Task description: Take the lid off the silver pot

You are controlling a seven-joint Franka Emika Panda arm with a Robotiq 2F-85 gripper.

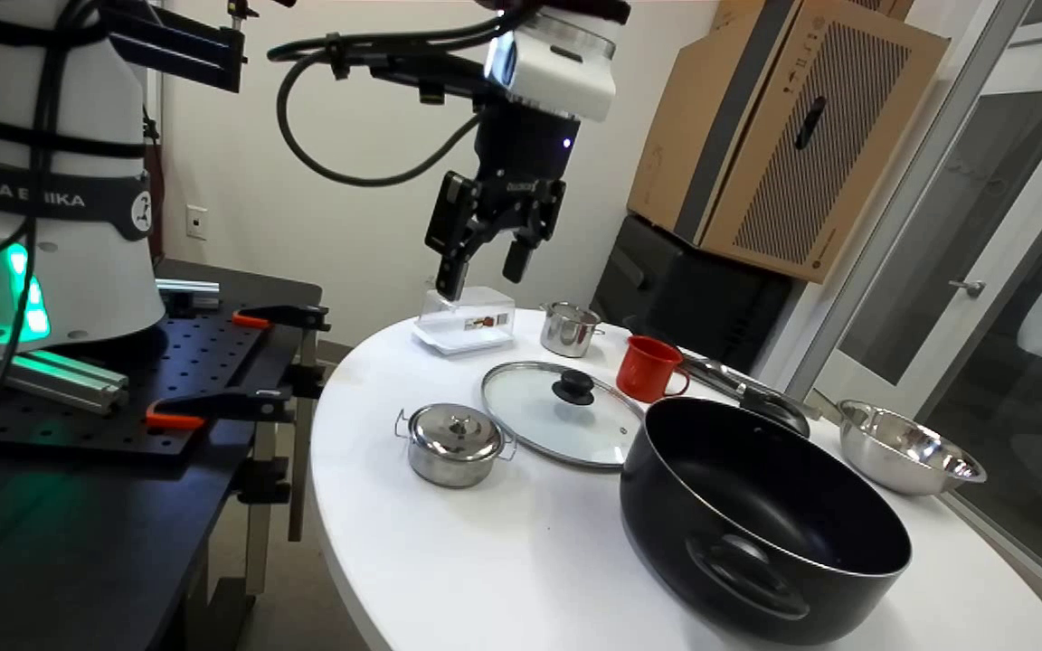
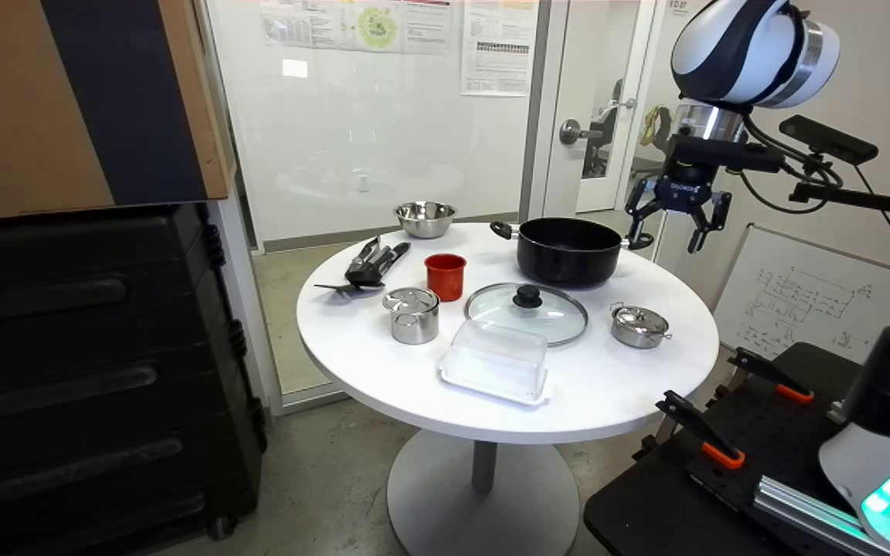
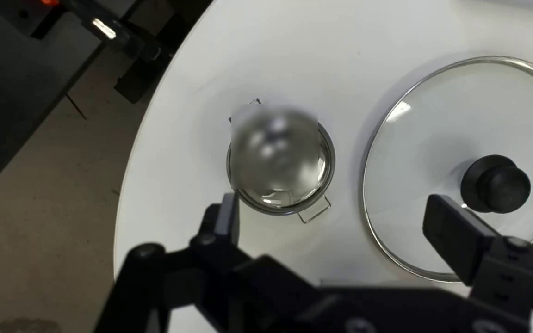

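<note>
The small squat silver pot (image 1: 450,468) stands on the white table, with its shiny round lid (image 1: 459,430) seated on top. In an exterior view the pot (image 2: 635,337) and its lid (image 2: 642,317) show near the table edge on the robot's side. In the wrist view the lid (image 3: 278,157) is partly blurred, so its knob is unclear; a wire handle of the pot (image 3: 315,210) shows beside it. My gripper (image 1: 485,273) is open and empty, well above the table. It also shows in an exterior view (image 2: 665,239) and in the wrist view (image 3: 338,222).
A large glass lid (image 1: 566,416) lies beside the small pot. The big black pot (image 1: 756,524), a red mug (image 1: 648,369), a taller silver pot (image 2: 414,320), a clear plastic box (image 2: 495,359), black utensils (image 2: 371,266) and a silver bowl (image 2: 425,220) share the round table (image 2: 607,394).
</note>
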